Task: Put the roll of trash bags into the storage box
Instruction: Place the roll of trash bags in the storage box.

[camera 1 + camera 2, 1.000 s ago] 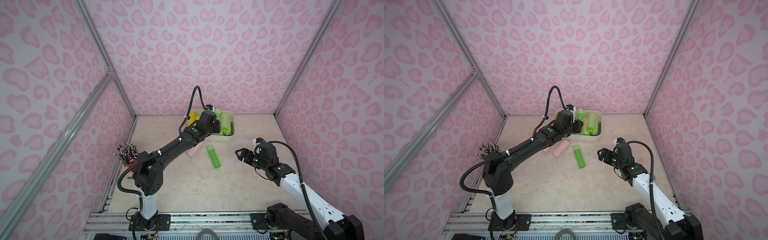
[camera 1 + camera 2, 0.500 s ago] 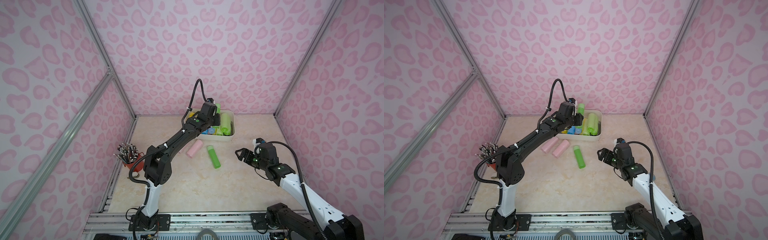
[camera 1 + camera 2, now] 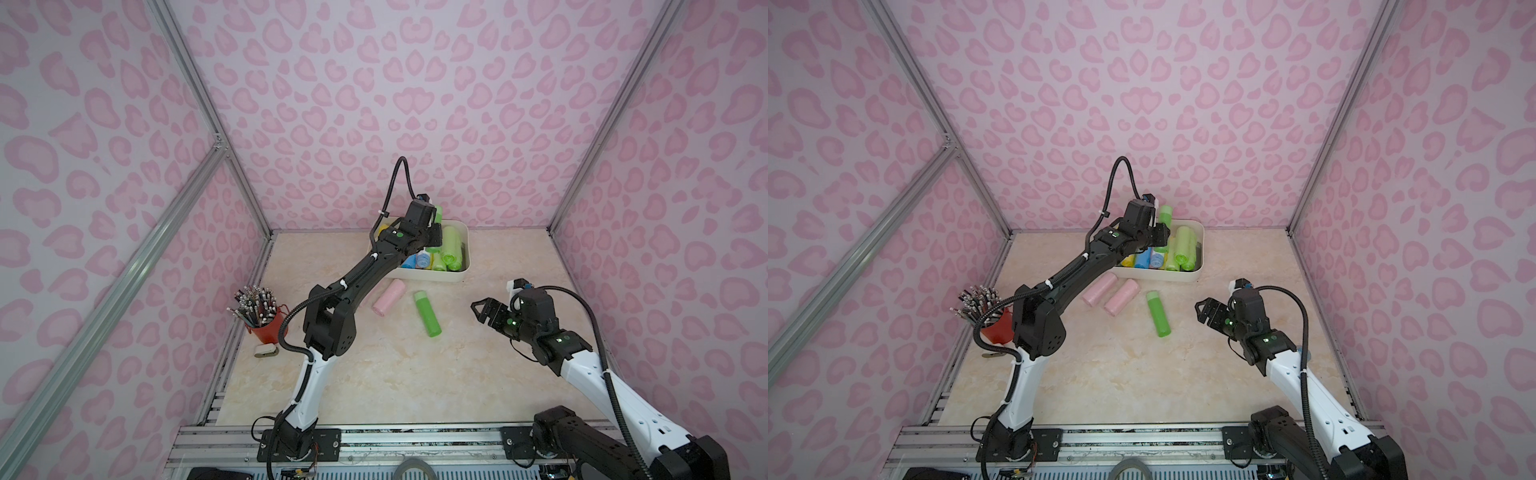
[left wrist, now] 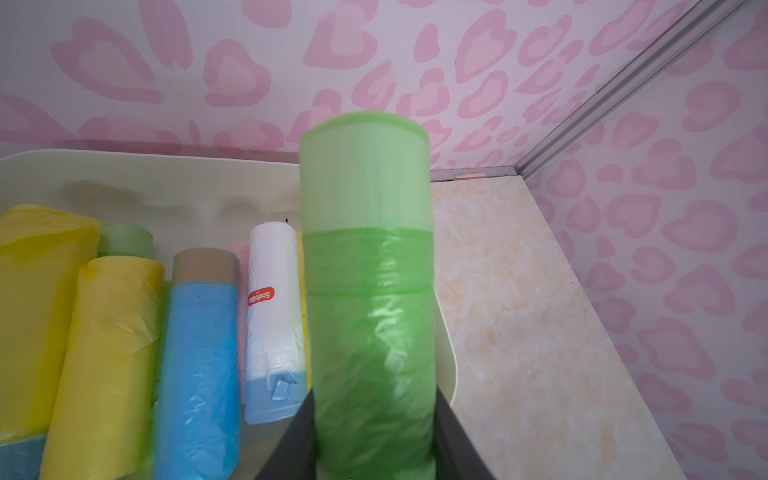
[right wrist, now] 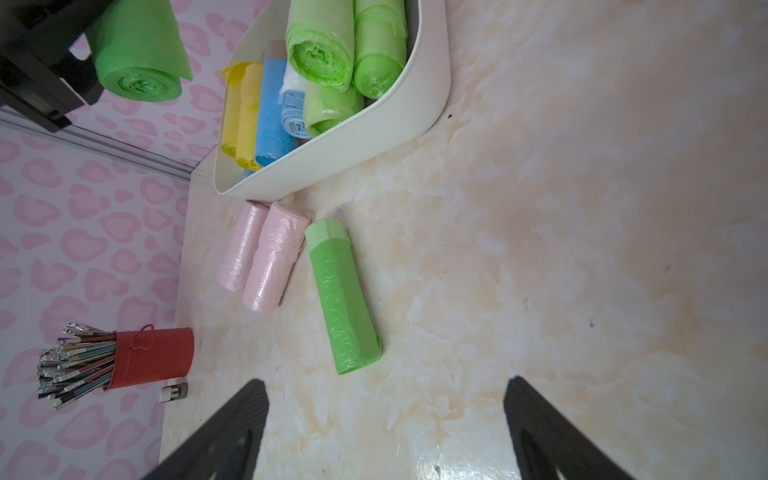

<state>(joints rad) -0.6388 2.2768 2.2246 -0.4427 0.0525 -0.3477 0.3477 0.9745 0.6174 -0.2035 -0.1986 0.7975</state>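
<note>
In a top view the left gripper (image 3: 432, 228) is clamped on the green roll of trash bags (image 3: 437, 214), up over the storage box (image 3: 466, 253) heaped with other rolls (image 3: 451, 247), so a drop could bounce off the pile and out. Left wrist: the roll hangs right by the box's side wall, and letting go here may tip it onto the table (image 4: 540, 311). Right wrist: the right gripper (image 5: 386, 415) gapes wide and empty, clear of the loose green roll (image 5: 343, 299) and pink rolls (image 5: 266, 257).

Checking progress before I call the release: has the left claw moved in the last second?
Yes. The left claw, shut on the green roll, has gone farther over the storage box, toward the back wall.
</note>
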